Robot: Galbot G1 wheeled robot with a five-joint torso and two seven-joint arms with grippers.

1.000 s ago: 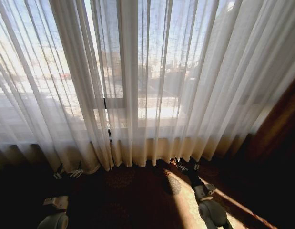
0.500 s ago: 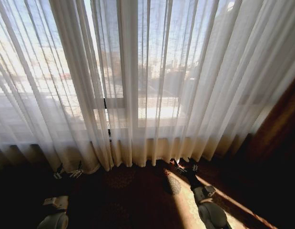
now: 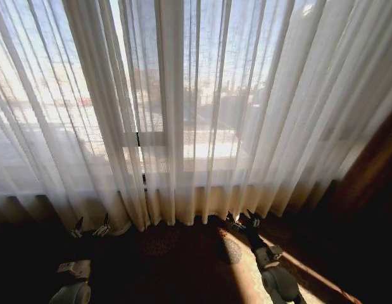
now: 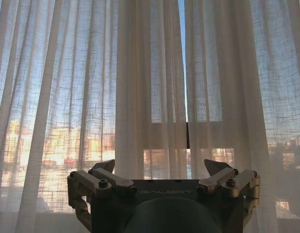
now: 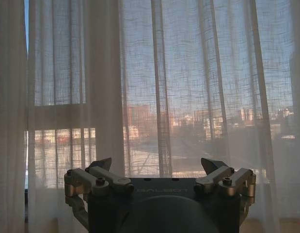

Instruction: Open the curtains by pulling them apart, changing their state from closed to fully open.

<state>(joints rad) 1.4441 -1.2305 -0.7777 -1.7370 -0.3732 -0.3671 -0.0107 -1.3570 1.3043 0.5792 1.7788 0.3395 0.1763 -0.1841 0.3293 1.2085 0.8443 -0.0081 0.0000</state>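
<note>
- We see the curtains [image 3: 196,107] hanging closed across the far side of the scene, sheer white pleated panels over a bright window, their cream hems reaching the dark floor [image 3: 177,266]
- The two panels meet a little left of centre, where only a thin slit shows the dark window frame [image 3: 139,138]; in the left wrist view that same slit appears as a narrow strip of blue between the folds
- At the far right edge a dark brown drape [image 3: 373,171] hangs beside the sheer fabric
- Our left hand [image 3: 90,227] sits low at the near left, just before the hem, its fingers spread apart and pinching nothing; in the left wrist view [image 4: 160,171] the fabric hangs beyond the fingertips, apart from them
- Our right hand [image 3: 244,218] sits low, right of centre, close to the hem, also spread wide and empty; in the right wrist view [image 5: 157,167] the pleats hang ahead of it
- A patch of sunlight [image 3: 265,278] falls on the floor around the right arm
</note>
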